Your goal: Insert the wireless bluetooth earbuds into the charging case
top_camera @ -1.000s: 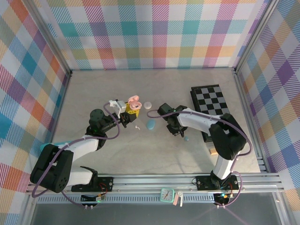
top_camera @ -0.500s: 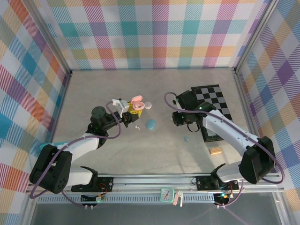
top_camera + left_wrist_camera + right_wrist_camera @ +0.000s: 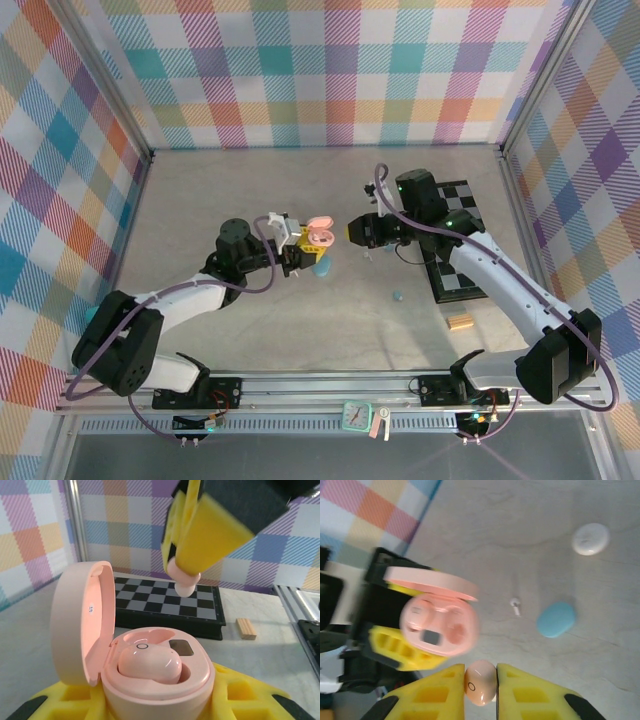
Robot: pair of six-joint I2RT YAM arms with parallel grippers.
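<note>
My left gripper point(image 3: 303, 247) is shut on the open pink charging case point(image 3: 319, 237), held above the table. Its lid point(image 3: 75, 625) stands up on the left. One pink earbud point(image 3: 149, 664) sits in a pocket; the pocket beside it point(image 3: 150, 638) is empty. My right gripper point(image 3: 480, 676) is shut on a second pink earbud point(image 3: 480, 682). In the left wrist view that earbud point(image 3: 182, 579) hangs between yellow fingers point(image 3: 210, 535) just above the case, not touching it. In the top view the right gripper point(image 3: 356, 231) is close to the right of the case.
A light blue case point(image 3: 556, 619), a white case point(image 3: 590, 538) and a white earbud point(image 3: 515, 606) lie on the table below. A light blue earbud point(image 3: 398, 296) lies further right. The chessboard point(image 3: 455, 245) and a tan wooden block point(image 3: 460, 321) are at the right.
My right gripper has lifted from the table and swung left up to the case with the pink earbud. My left gripper has carried the open case to the right.
</note>
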